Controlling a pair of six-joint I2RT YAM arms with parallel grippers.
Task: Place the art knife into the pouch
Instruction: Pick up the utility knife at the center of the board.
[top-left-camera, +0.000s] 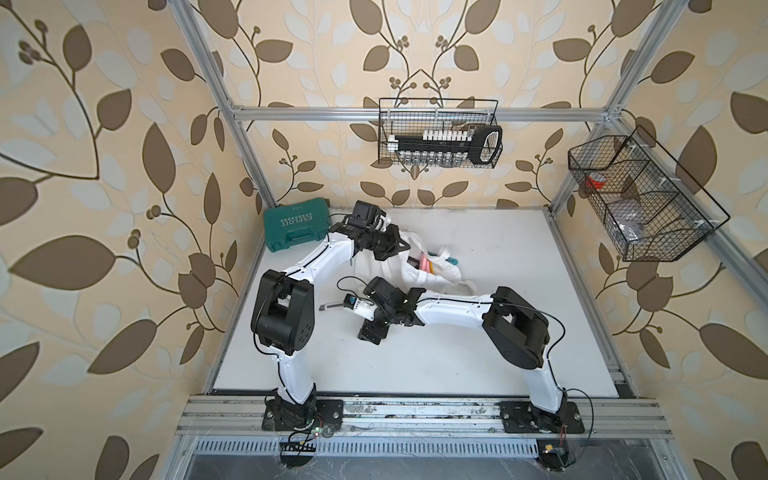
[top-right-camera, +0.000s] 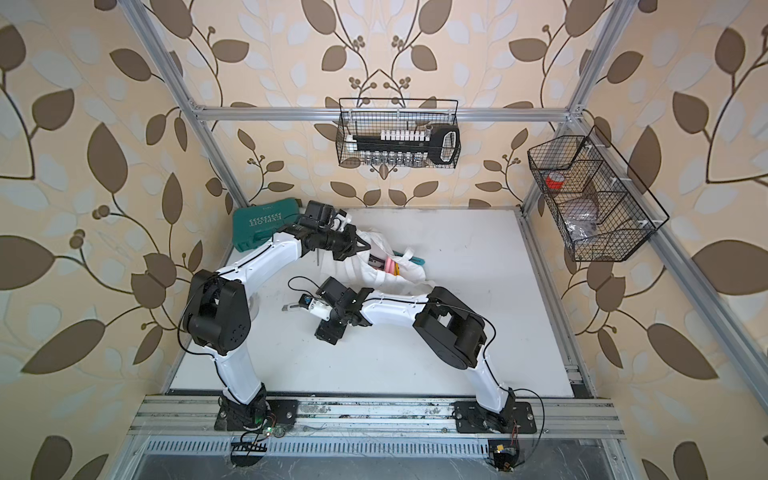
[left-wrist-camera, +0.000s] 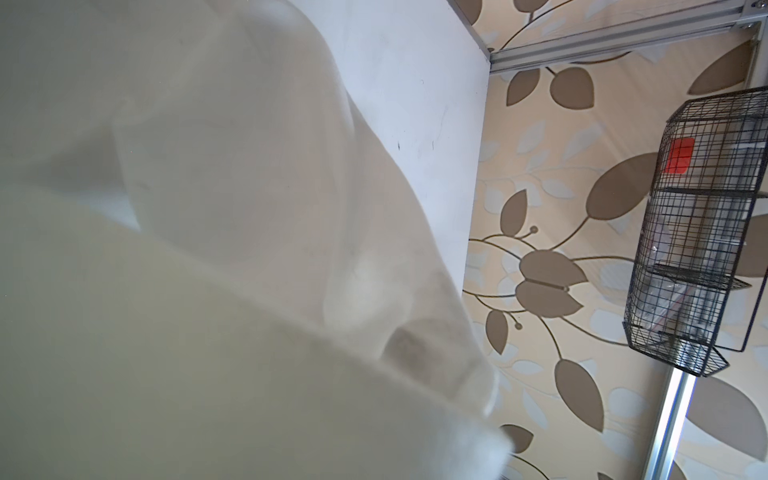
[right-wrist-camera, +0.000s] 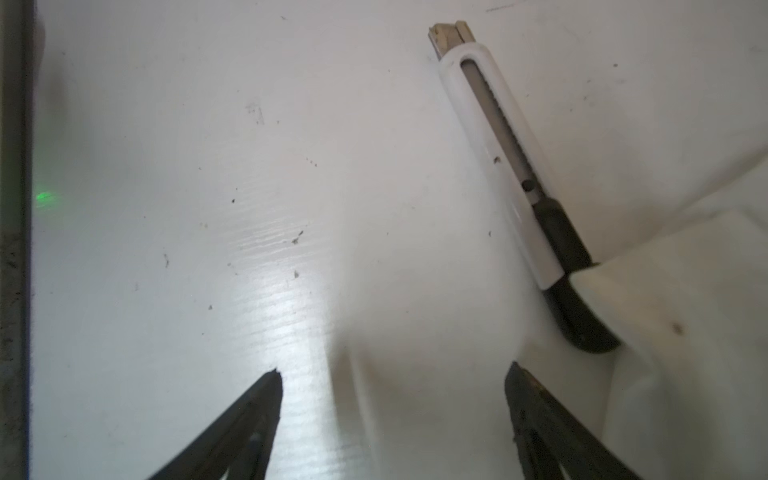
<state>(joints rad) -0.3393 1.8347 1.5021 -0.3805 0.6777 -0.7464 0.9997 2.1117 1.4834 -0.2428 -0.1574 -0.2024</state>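
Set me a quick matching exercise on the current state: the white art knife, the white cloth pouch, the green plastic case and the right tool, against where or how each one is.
Things:
1. white art knife with black end
2. soft white cloth pouch
3. green hard plastic case
4. right tool

Places or states:
A. sits at the far left corner of the table
B. jaws open, nothing between them
C. lies flat on the white table, not gripped
D. edge pinched by the shut left tool

Pairs: 1-C, 2-D, 3-A, 4-B.
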